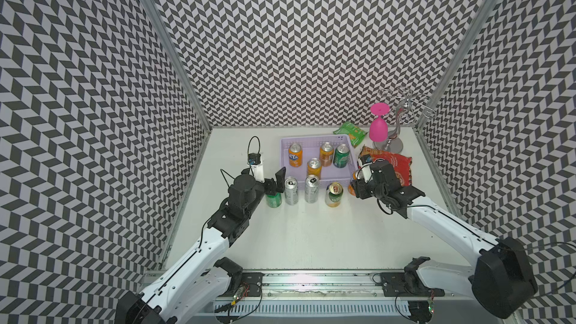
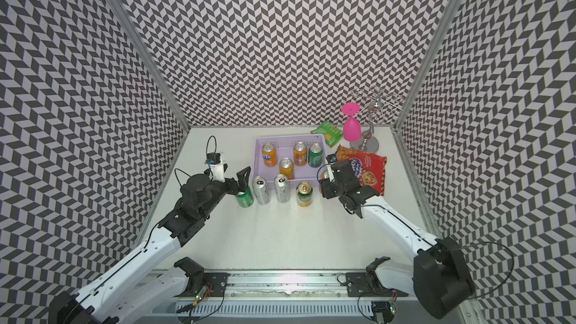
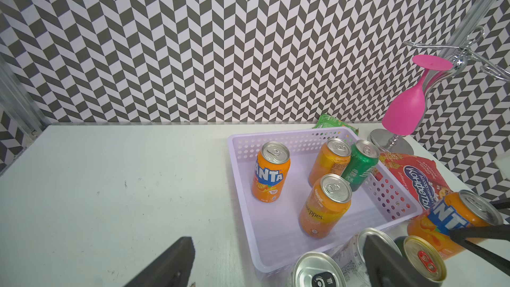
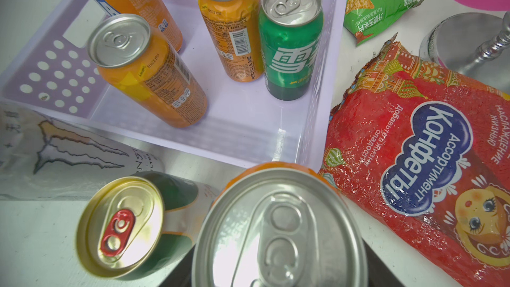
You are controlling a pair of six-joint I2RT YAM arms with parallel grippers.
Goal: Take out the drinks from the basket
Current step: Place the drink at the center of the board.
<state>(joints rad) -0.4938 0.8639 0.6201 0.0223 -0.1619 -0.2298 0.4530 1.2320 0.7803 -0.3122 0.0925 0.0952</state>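
The lavender basket (image 1: 304, 151) (image 3: 289, 216) (image 4: 242, 122) holds three orange cans (image 1: 294, 154) (image 1: 326, 154) (image 1: 314, 168) and one green can (image 1: 341, 155). On the table in front of it stand a green can (image 1: 273, 201), two slim silver cans (image 1: 291, 191) (image 1: 311, 189) and a green-and-gold can (image 1: 334, 194). My left gripper (image 1: 274, 187) (image 3: 276, 266) hovers open well above the can tops. My right gripper (image 1: 357, 182) (image 2: 324, 179) is shut on an orange can (image 4: 278, 230) (image 3: 452, 225) beside the basket's front right corner. Whether this can touches the table is hidden.
A red snack bag (image 1: 396, 166) lies right of the basket, close behind my right gripper. A green snack bag (image 1: 350, 132) lies at the basket's back right corner. A pink glass (image 1: 378, 127) hangs upside down on a chrome rack (image 1: 402, 110). Patterned walls enclose three sides.
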